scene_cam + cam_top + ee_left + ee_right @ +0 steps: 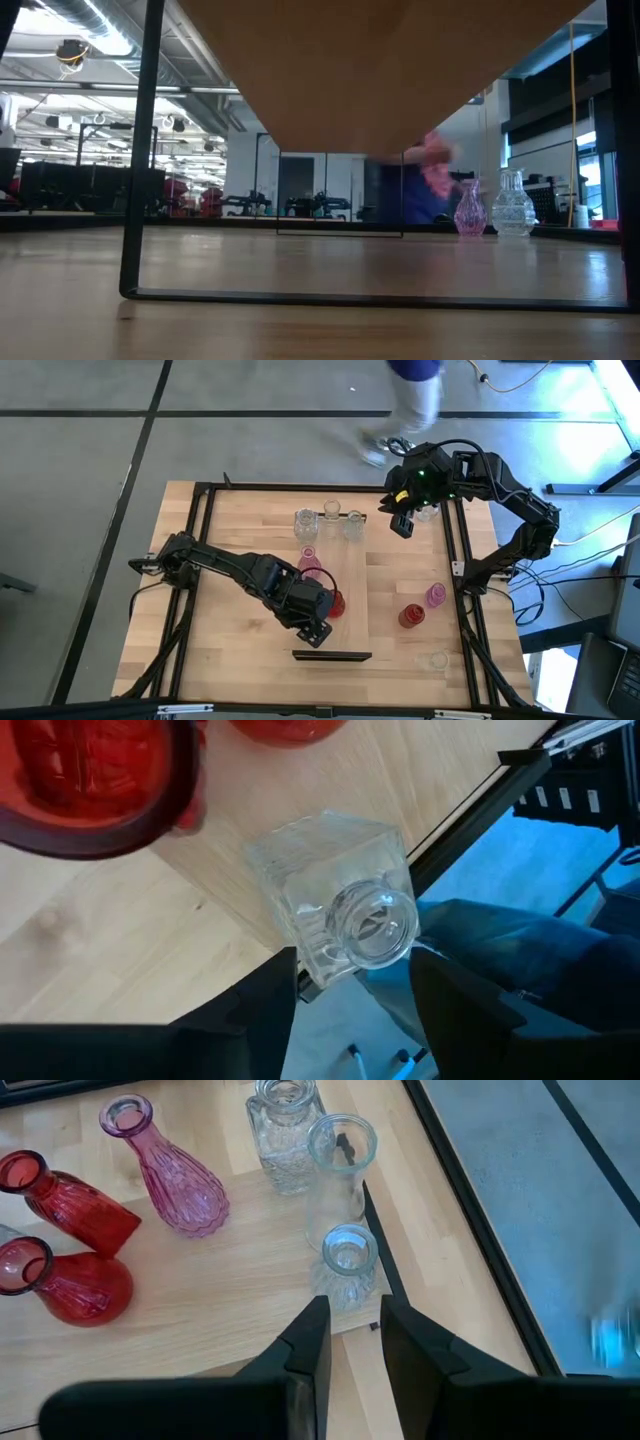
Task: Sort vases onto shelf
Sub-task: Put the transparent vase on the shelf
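The shelf (345, 560) is a long light-wood board running from the far side to the near side of the table's middle. Clear vases (340, 1170) stand at its far end, then a pink vase (165, 1175) and two red vases (60, 1285). My left gripper (355, 985) hangs over the shelf's near end, fingers apart on either side of a clear square vase (340, 910) that stands on its base by the dark end edge. My right gripper (355, 1345) hovers above the far right of the table, a narrow gap between its fingers and nothing in it. My left gripper comes at the clear square vase from above, slanting down, with one finger (275, 1000) beside the vase's shoulder and the other (455, 1005) beside its round mouth (375, 925). I cannot tell whether either finger touches the glass. The vase stands upright on the shelf.
On the table right of the shelf stand a red vase (411, 615), a pink vase (435, 595) and a clear vase (435, 660). A black frame (465, 560) runs round the tabletop. A person (410, 400) passes beyond the far edge.
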### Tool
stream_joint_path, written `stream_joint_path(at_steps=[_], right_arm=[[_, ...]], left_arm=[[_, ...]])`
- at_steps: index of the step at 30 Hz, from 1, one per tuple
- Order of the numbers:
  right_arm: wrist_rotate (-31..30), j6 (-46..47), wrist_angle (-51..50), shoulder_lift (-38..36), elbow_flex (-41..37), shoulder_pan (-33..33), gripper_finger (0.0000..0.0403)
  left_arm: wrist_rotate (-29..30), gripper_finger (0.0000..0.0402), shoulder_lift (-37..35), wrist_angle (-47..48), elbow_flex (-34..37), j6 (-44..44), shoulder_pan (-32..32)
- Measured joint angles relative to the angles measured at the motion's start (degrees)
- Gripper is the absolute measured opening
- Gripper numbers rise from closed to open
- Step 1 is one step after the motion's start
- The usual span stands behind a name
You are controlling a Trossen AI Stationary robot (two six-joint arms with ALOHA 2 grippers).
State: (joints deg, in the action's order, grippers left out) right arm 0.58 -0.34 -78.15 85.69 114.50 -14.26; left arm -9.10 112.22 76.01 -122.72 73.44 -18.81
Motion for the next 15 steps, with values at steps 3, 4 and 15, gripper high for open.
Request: stream_joint_path(at_steps=[3, 4, 15], right_arm=[[0.0, 0.0, 0.0, 0.0, 0.0, 0.0, 0.0076], [0.0, 0.0, 0.0, 0.0, 0.0, 0.0, 0.0076], [3.2, 1.4, -2.7, -1.0, 0.0, 0.0, 0.0076]], left_arm=[[0.1, 0.0192, 0.0, 0.0, 0.0, 1.0, 0.0], [0.3, 0.0192, -0.2, 0.0, 0.0, 1.3, -0.1], [11.8, 0.0191, -6.9, -0.5, 0.0, 11.7, -4.8]])
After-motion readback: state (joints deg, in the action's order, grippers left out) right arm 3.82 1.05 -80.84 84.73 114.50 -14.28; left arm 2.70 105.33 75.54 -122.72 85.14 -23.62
